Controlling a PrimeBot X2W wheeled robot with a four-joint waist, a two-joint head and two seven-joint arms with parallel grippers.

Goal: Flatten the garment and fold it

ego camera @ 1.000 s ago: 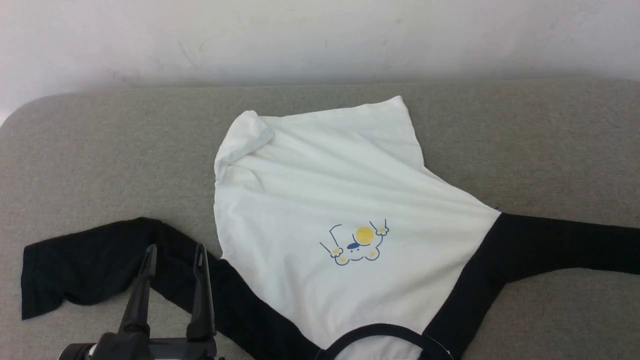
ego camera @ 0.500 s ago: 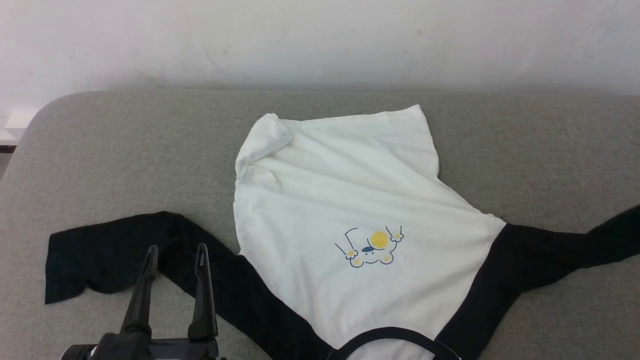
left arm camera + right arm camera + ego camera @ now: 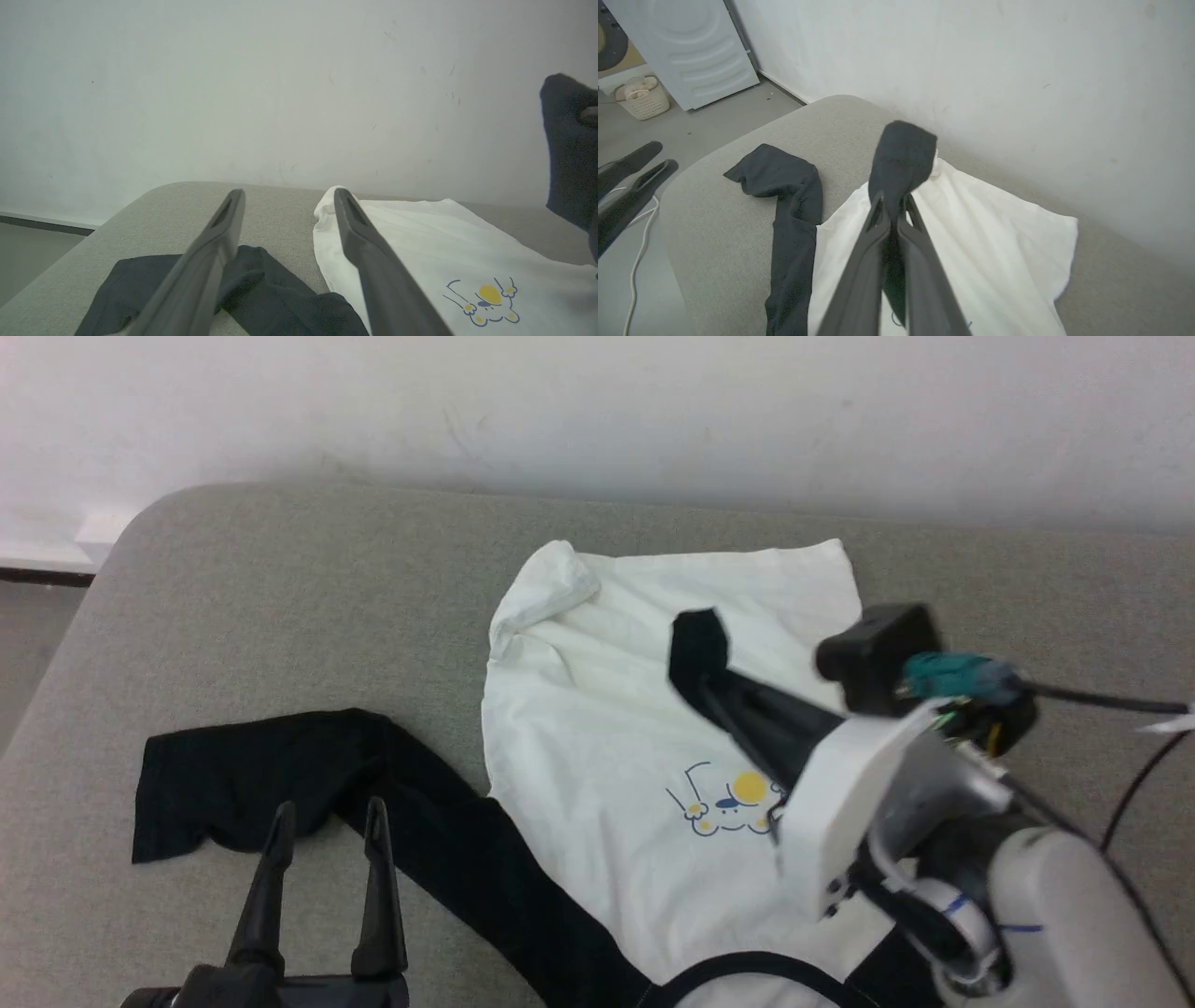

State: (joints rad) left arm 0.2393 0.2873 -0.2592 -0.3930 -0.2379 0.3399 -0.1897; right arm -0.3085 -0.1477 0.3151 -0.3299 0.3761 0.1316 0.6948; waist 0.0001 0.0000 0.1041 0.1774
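Observation:
The garment [image 3: 597, 728] lies on the grey surface, white body spread with its collar nearest me and the cartoon print [image 3: 728, 801] facing up. Its left black sleeve [image 3: 280, 775] rests flat, stretched out to the left. My right gripper [image 3: 707, 689] is shut on the cuff of the other black sleeve [image 3: 698, 644] and holds it lifted above the white body. In the right wrist view that cuff [image 3: 903, 154] sticks out past the right gripper [image 3: 892, 200]. My left gripper [image 3: 329, 812] hovers open just short of the flat sleeve, nothing between its fingers [image 3: 219, 242].
The grey cushioned surface [image 3: 280, 597] backs onto a white wall, and its rounded left corner drops to the floor. In the right wrist view a white appliance [image 3: 691, 46], a pale basket [image 3: 642, 98] and a white cable [image 3: 640, 252] are on the floor beyond that corner.
My right arm has come into the head view, carrying the right sleeve from the far right up over the white body. The camera has turned left. The left gripper has moved a little to the left.

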